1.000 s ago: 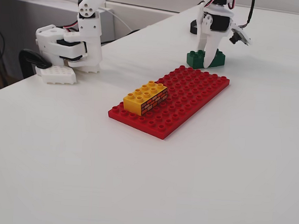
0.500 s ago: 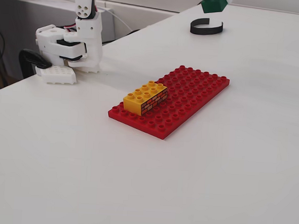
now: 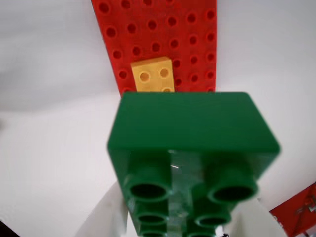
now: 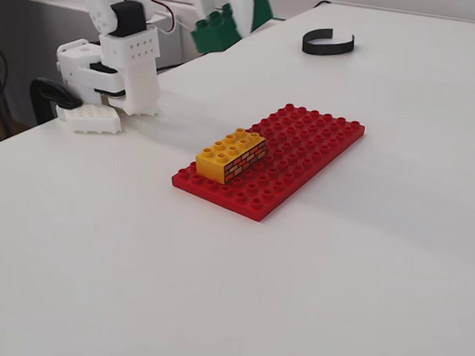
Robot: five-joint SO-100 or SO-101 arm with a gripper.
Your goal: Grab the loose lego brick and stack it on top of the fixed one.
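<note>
My gripper (image 3: 177,219) is shut on the dark green loose lego brick (image 3: 192,128), which fills the lower wrist view with its studs facing the camera. In the fixed view the gripper (image 4: 228,14) holds the green brick (image 4: 214,31) in the air at the top, well behind and above the baseplate. The yellow fixed brick (image 4: 232,155) with the brick-wall pattern sits on the near left end of the red baseplate (image 4: 304,146). In the wrist view the yellow brick (image 3: 153,74) shows just beyond the green brick, on the baseplate (image 3: 192,34).
The arm's white base (image 4: 119,74) stands at the table's left back edge. A black curved band (image 4: 328,43) lies at the back of the white table. A red part (image 3: 296,212) shows at the wrist view's bottom right corner.
</note>
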